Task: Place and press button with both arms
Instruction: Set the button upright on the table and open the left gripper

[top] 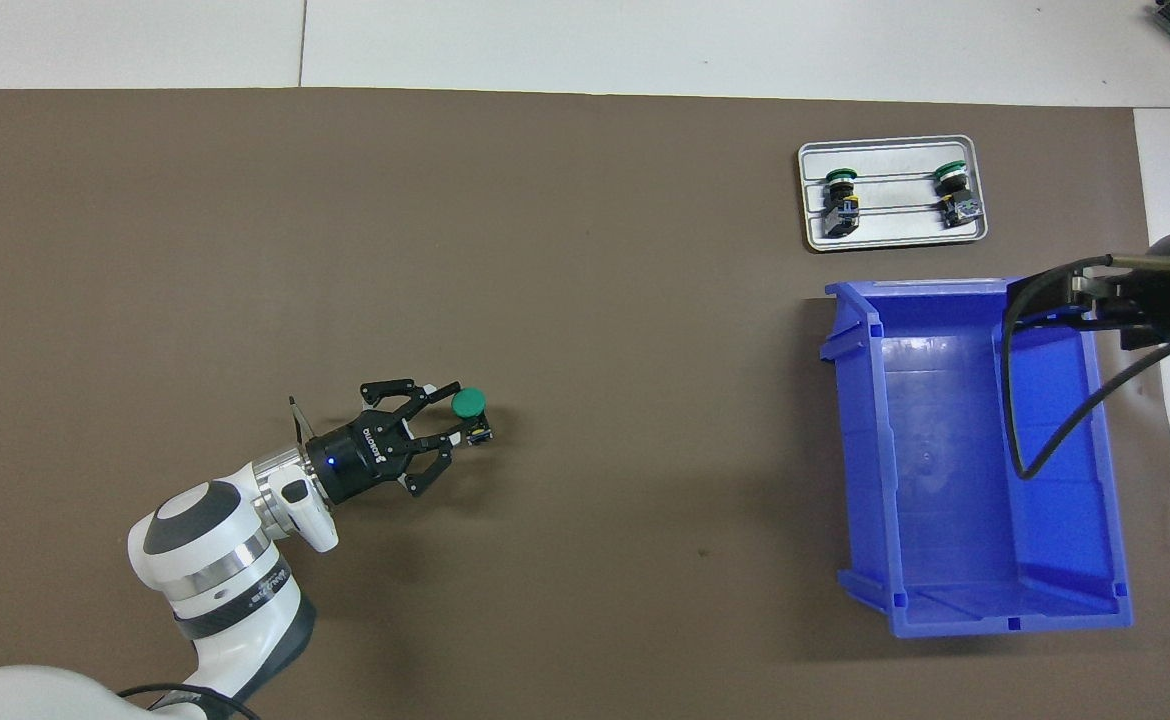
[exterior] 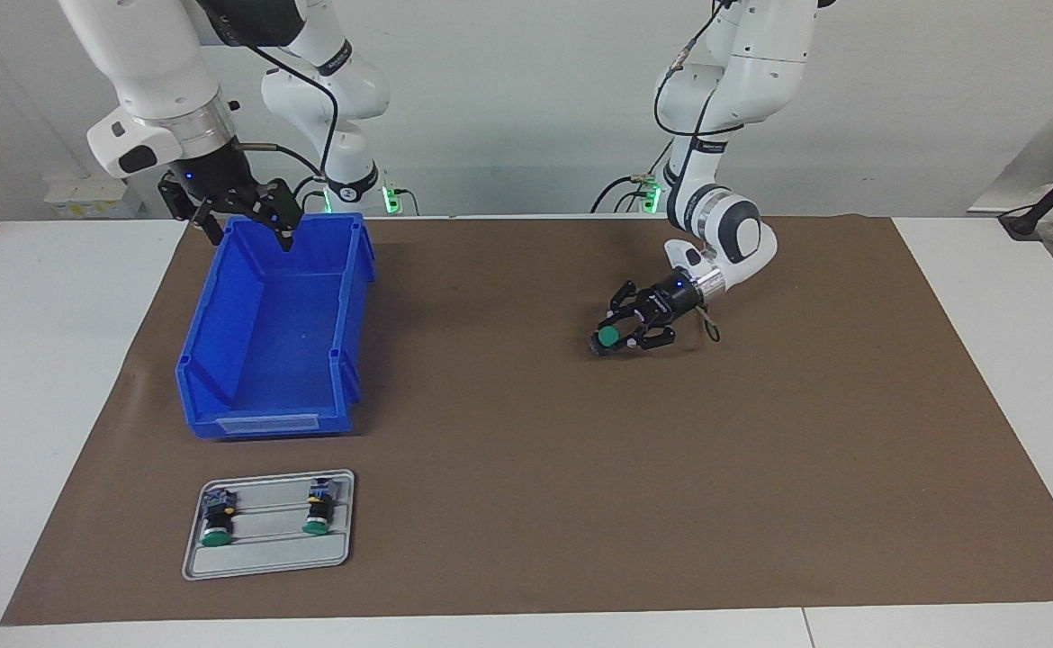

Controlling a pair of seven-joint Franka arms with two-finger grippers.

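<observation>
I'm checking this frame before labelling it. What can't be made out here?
- Whether the left gripper grips the green-capped button: too small in both views.
- Right gripper above the blue plastic bin: cut off by the overhead view's edge.

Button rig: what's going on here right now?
The left end effector is low over the mat with a green-capped button between its fingers. The right end effector waits open over the blue bin's rim nearest the robots. Two more buttons lie on the grey tray, farther from the robots than the bin.
</observation>
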